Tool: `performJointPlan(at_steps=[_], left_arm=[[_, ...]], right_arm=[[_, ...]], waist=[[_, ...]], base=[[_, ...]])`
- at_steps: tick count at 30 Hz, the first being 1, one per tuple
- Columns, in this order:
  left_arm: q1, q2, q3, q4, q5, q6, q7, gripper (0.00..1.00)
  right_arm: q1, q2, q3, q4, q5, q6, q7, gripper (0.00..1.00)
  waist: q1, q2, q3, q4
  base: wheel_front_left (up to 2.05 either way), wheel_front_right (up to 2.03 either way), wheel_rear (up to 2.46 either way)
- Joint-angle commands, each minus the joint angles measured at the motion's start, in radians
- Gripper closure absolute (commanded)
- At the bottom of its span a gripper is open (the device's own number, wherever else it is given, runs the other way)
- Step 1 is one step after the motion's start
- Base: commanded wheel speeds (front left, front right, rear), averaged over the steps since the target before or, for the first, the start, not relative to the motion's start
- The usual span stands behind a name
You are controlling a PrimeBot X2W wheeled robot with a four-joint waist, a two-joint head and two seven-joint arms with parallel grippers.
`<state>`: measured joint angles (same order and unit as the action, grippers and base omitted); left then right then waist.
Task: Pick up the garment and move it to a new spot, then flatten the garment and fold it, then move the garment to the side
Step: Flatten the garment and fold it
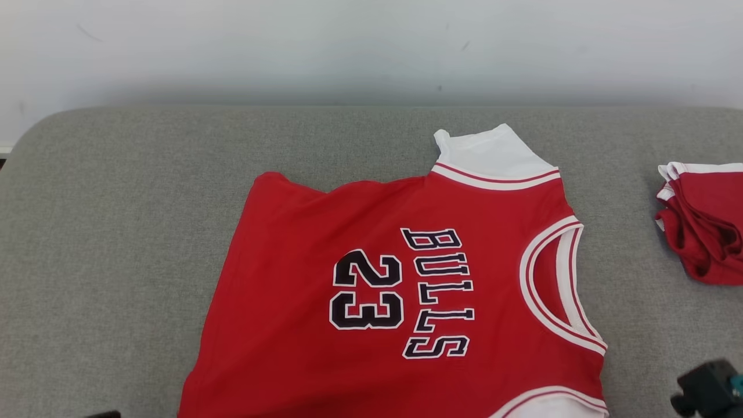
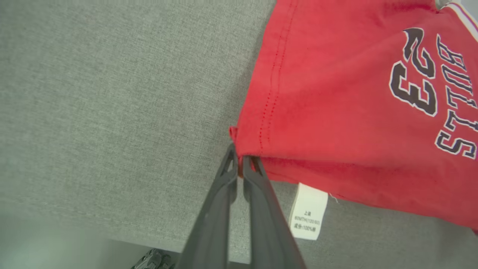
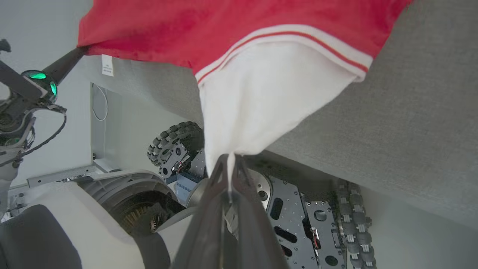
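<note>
Surface (image 1: 104, 244): grey.
Left pincer (image 2: 239, 162): clamps hem of garment (image 2: 336, 93).
Right pincer (image 3: 229, 160): clamps white sleeve (image 3: 254, 104).
Risk: yr uneven pull, grip slips.

Text on red jersey (image 1: 395, 278): "BULLS" in black, white-edged letters | number "23" beside it, same lettering | white tag (image 2: 308, 211) under jersey's hem corner: small print, "100%" legible, rest unreadable
</note>
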<state>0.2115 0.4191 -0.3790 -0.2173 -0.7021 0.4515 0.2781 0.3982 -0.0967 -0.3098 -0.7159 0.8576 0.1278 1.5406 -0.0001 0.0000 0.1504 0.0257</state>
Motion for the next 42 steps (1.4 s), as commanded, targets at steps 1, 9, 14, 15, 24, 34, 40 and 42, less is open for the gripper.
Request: performJointPlan(at_steps=[1,9,14,15,24,34,40,42], left_arm=[[-0.022,0.012,0.001,-0.005,0.009,-0.003,0.003,1.00],[-0.157,0.029,-0.041,0.026,0.047,-0.021,0.069,1.00],[-0.254,0.047,-0.072,0.054,0.079,-0.012,0.156,1.00],[-0.271,0.052,-0.075,0.061,0.086,-0.008,0.176,1.00],[-0.392,0.110,-0.120,0.071,0.126,0.019,0.362,1.00],[-0.547,0.167,-0.178,0.055,0.168,0.001,0.574,1.00],[-0.624,0.137,-0.212,0.084,0.160,-0.030,0.637,1.00],[-0.639,0.127,-0.220,0.088,0.161,-0.030,0.645,1.00]], right_arm=[[-0.037,-0.002,0.005,-0.004,0.020,0.005,-0.005,1.00],[-0.233,-0.051,0.031,0.071,0.017,0.004,-0.089,1.00],[-0.341,-0.060,0.063,0.139,0.016,0.004,-0.145,1.00],[-0.359,-0.061,0.067,0.153,0.014,0.004,-0.159,1.00],[-0.477,-0.096,0.103,0.243,-0.001,0.004,-0.272,1.00],[-0.562,-0.114,0.122,0.329,-0.035,0.004,-0.372,1.00],[-0.580,-0.117,0.162,0.378,-0.034,0.004,-0.408,1.00],[-0.579,-0.122,0.171,0.385,-0.023,0.004,-0.402,1.00]], waist=[[0.0001,0.0000,0.008,-0.002],[0.0001,0.0000,0.028,-0.008],[0.0001,0.0000,0.036,-0.001],[0.0001,0.0000,0.037,0.000],[0.0001,0.0000,0.066,0.014],[0.0001,0.0000,0.108,0.043],[0.0001,0.0000,0.124,0.050],[0.0001,0.0000,0.125,0.052]], base=[[0.00,0.00,0.00],[0.00,0.00,0.00],[0.00,0.00,0.00],[0.00,0.00,0.00],[0.00,0.00,0.00],[0.00,0.00,0.00],[0.00,0.00,0.00],[0.00,0.00,0.00]])
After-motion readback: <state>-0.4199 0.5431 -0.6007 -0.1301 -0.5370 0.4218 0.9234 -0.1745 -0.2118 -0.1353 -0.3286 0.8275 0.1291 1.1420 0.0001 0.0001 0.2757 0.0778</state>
